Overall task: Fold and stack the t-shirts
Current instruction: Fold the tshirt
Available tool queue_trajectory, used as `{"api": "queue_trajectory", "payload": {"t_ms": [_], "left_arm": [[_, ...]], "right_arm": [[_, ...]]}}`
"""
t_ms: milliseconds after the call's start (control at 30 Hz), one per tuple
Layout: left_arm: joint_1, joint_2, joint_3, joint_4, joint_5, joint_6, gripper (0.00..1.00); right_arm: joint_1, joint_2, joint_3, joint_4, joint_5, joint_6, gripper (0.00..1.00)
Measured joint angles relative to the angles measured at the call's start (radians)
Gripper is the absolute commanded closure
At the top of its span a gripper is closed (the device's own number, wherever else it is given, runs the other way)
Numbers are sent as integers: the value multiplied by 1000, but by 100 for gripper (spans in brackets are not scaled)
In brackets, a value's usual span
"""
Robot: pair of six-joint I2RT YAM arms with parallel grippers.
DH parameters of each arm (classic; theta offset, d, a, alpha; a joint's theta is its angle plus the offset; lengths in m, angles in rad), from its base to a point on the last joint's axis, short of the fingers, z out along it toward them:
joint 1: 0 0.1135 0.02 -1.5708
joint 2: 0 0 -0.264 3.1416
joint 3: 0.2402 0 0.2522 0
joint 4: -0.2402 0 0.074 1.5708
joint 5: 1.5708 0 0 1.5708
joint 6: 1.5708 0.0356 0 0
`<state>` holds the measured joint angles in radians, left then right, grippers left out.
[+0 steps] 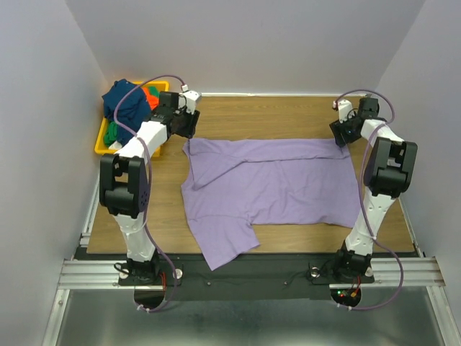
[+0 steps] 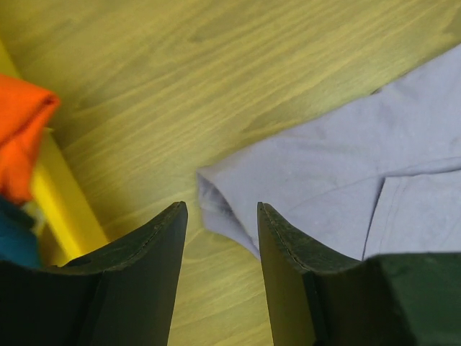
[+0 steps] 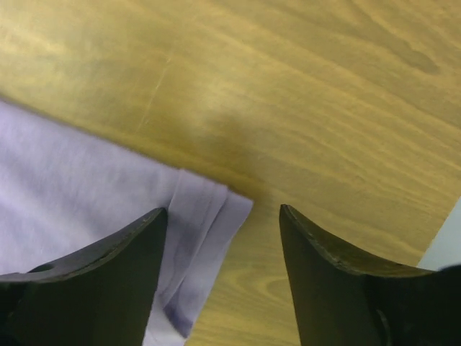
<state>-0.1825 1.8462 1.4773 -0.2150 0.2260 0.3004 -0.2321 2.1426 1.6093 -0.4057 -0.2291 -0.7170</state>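
Note:
A lavender-purple t-shirt (image 1: 266, 184) lies spread on the wooden table, one part hanging over the near edge. My left gripper (image 1: 189, 124) is open above the shirt's far left corner (image 2: 216, 194), which lies between the fingers. My right gripper (image 1: 344, 130) is open above the far right corner (image 3: 209, 216), whose folded hem lies between its fingers. Navy blue (image 1: 128, 101), orange-red (image 1: 151, 95) and green (image 1: 112, 135) shirts sit heaped in the yellow bin (image 1: 102, 146). The orange-red cloth (image 2: 21, 137) also shows in the left wrist view.
The yellow bin stands at the table's far left corner, its rim (image 2: 61, 202) close to my left gripper. White walls enclose the table on three sides. Bare wood (image 1: 266, 112) lies beyond the shirt.

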Motion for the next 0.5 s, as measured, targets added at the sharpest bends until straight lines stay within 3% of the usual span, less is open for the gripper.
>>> {"api": "queue_trajectory", "payload": {"t_ms": [67, 500], "left_arm": [[-1, 38, 6, -5, 7, -5, 45], [-3, 103, 14, 4, 3, -19, 50]], "right_arm": [[-5, 14, 28, -9, -3, 19, 39], [-10, 54, 100, -63, -14, 147, 48]]}}
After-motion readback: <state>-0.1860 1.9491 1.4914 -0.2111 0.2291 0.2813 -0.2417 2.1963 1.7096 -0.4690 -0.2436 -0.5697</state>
